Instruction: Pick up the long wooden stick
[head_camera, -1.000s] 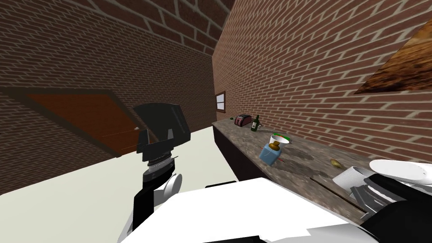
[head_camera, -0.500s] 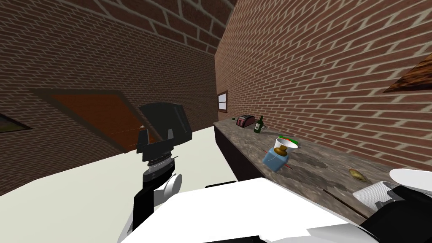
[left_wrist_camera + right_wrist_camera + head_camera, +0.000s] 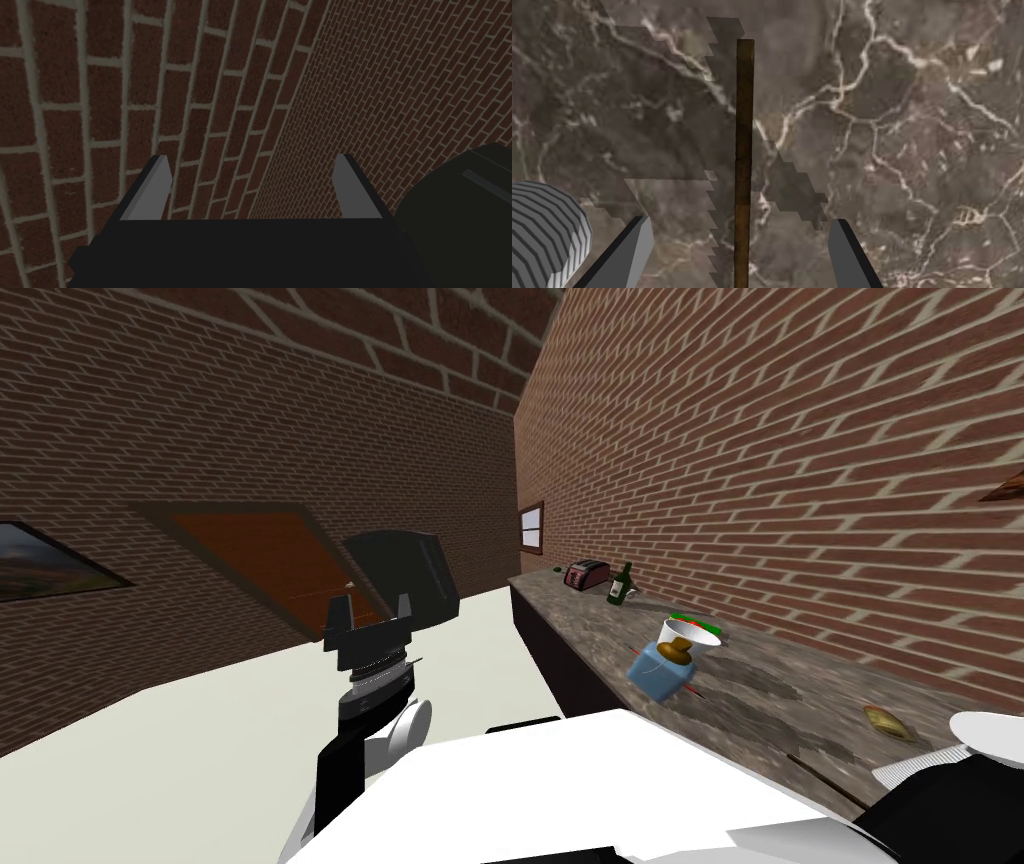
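Note:
The long wooden stick (image 3: 744,130) is thin and dark brown and lies flat on the marbled brown counter (image 3: 912,125). My right gripper (image 3: 739,221) hangs open over it, with the stick running between the two fingers and touching neither. In the head view the stick (image 3: 818,770) shows as a thin dark line on the counter top (image 3: 760,688) near my right arm at the lower right. My left gripper (image 3: 370,610) is raised in front of my left shoulder, away from the counter. Its fingers (image 3: 159,172) stand open and hold nothing.
A ribbed white cylinder (image 3: 542,235) stands beside my right gripper's finger. Further along the counter are a blue corked bottle (image 3: 660,668), a white cup (image 3: 688,636), a green bottle (image 3: 621,584), a toaster (image 3: 585,575) and a small yellowish item (image 3: 885,720). A brick wall backs the counter.
My head view has swung left: the counter objects slid right and down in the picture, and a framed picture came in at the left. The left arm holds its pose.

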Robot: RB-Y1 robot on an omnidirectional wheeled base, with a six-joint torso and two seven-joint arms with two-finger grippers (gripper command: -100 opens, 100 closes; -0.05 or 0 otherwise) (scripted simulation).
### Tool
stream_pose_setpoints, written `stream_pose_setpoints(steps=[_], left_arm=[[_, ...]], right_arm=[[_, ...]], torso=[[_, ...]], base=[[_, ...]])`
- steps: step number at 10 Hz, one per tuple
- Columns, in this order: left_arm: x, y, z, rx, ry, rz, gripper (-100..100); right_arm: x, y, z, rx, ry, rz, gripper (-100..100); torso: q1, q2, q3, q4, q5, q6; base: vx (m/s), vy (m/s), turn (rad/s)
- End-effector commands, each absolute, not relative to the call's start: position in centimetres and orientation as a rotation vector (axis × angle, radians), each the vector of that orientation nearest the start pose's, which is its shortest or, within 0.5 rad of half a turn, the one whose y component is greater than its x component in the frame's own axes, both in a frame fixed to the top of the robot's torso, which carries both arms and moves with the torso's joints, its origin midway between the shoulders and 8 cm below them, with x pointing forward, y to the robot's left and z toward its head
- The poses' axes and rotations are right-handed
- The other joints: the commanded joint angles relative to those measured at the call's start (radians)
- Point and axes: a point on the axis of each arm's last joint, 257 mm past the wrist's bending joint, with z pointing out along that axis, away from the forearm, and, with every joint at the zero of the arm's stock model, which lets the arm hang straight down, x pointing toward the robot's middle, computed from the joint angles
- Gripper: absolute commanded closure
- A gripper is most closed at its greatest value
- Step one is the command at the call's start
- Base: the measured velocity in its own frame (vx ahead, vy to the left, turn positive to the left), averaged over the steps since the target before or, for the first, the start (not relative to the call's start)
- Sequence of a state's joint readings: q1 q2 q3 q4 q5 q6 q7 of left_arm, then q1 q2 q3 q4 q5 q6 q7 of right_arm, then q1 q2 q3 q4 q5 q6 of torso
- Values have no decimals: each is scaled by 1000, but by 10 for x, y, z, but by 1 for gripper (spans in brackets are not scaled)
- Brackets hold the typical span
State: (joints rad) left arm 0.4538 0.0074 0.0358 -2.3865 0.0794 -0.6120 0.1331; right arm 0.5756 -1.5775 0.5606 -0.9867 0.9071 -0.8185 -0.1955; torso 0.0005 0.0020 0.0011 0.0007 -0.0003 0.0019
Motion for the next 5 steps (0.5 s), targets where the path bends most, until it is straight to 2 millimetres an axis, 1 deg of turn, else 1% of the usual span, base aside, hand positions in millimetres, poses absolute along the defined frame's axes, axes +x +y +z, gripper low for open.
stream_pose_setpoints(steps=[1,5], left_arm=[[295,284,102,-514,360,-1514,0],[295,284,102,-514,360,-1514,0]], right_arm=[[-20,-693,-351,-547,3248,-11,100],[-20,-693,-351,-544,3248,-11,100]], torso=[[0,0,0,0,0,0],[-1,-1,0,0,-1,-1]], base=[[0,0,0],[0,0,0]])
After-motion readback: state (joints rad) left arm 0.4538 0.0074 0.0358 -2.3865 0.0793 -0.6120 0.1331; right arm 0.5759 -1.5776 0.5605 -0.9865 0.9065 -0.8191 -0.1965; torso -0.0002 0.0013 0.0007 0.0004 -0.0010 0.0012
